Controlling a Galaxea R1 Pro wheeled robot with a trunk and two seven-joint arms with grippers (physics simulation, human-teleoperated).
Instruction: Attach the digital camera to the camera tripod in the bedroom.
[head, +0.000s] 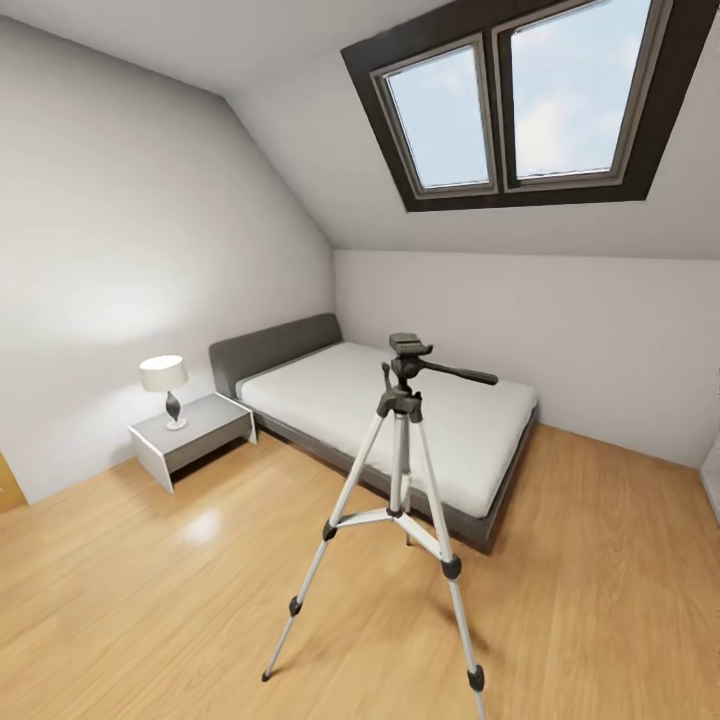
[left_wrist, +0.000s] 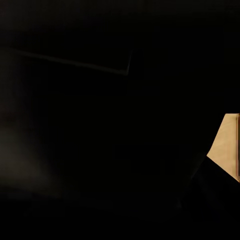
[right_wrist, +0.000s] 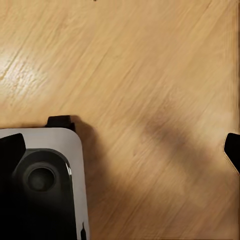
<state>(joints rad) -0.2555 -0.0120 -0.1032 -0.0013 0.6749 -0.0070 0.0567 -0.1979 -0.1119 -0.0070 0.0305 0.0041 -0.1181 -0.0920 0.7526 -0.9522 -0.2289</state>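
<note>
Camera tripod (head: 402, 480) stands on the wood floor (head: 150, 600), near centre, just before the bed (head: 400, 410); mount head bare. Judged light and tippy, legs stiff: steady it high, near the head. Jaws' state cannot be told for the left arm; the right arm's jaws are open.

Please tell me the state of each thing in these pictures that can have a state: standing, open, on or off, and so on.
camera tripod: standing upright on the wood floor, legs spread, head bare, no camera mounted.
tripod handle: sticking out sideways from the head.
skylight: appears closed, daylight sky behind it.
table lamp: upright on the nightstand; cannot tell if lit.
bed: bare white mattress.
</note>
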